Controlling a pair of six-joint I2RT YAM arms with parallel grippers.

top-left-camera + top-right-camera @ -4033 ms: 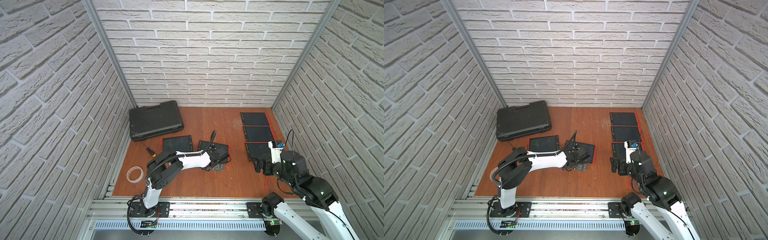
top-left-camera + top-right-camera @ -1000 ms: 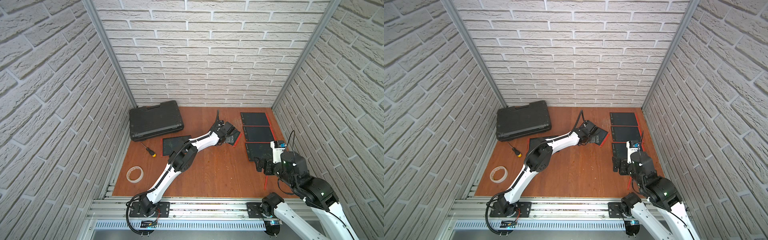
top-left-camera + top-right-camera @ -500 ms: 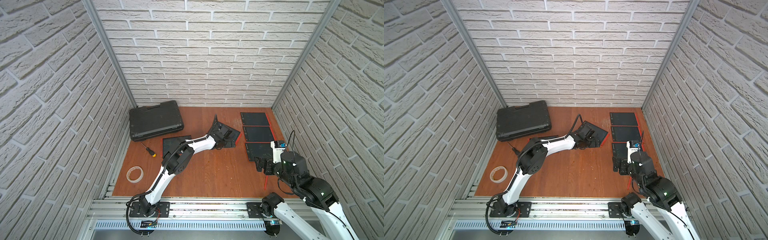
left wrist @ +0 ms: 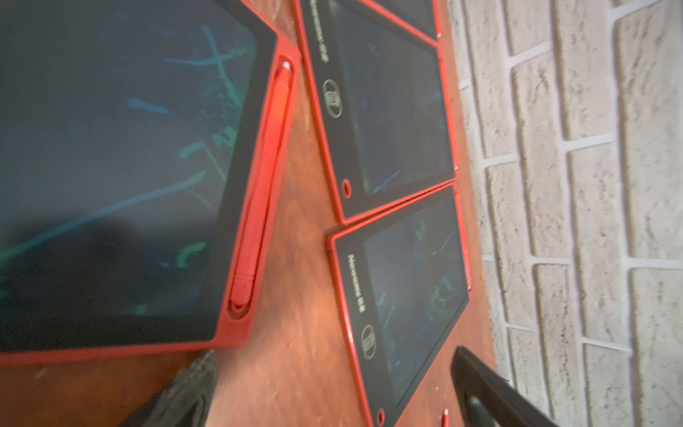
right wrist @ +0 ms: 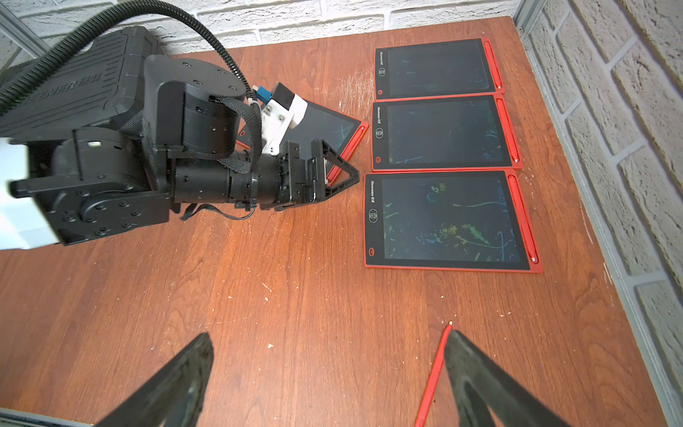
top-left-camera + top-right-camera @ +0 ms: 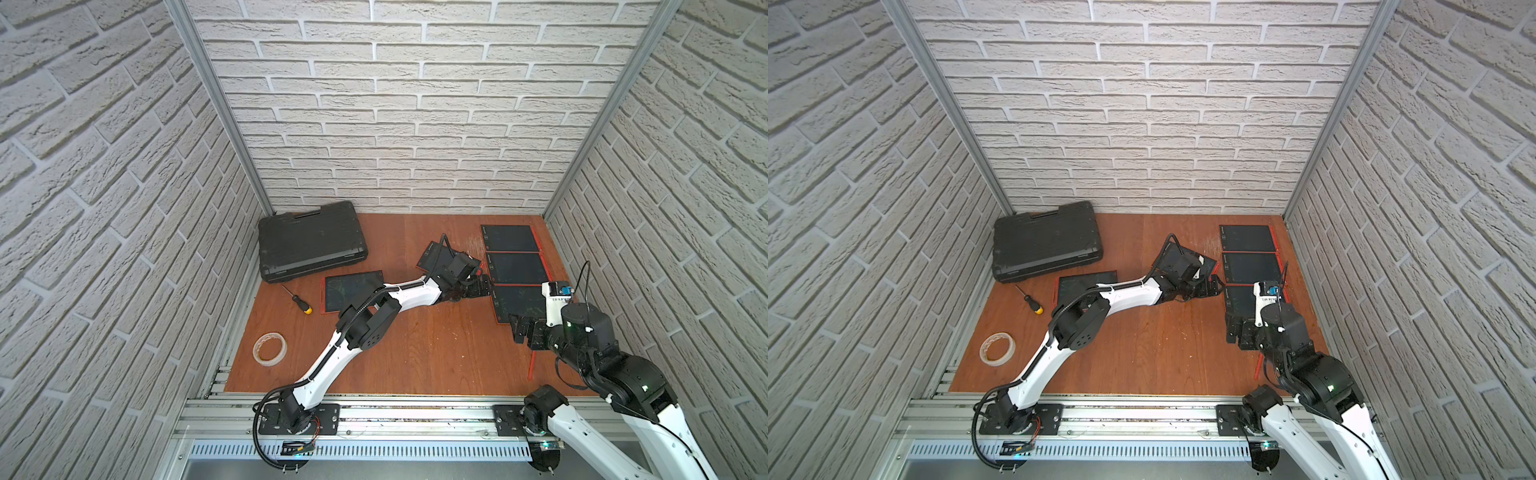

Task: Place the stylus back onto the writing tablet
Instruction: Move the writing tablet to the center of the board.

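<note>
Stylus (image 5: 434, 373) lies loose on the table (image 5: 295, 295), well below the right gripper (image 5: 329, 336), whose jaws are wide apart and empty. The left gripper (image 4: 332, 355), also spread wide with nothing in it, sits at the corner of an angled tablet (image 4: 111, 148) whose own pen (image 4: 262, 177) rests in its slot, near a row of three tablets (image 5: 443, 133).

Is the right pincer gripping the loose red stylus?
No, the loose stylus lies flat on the table well below the open right pincer, not clamped.
</note>
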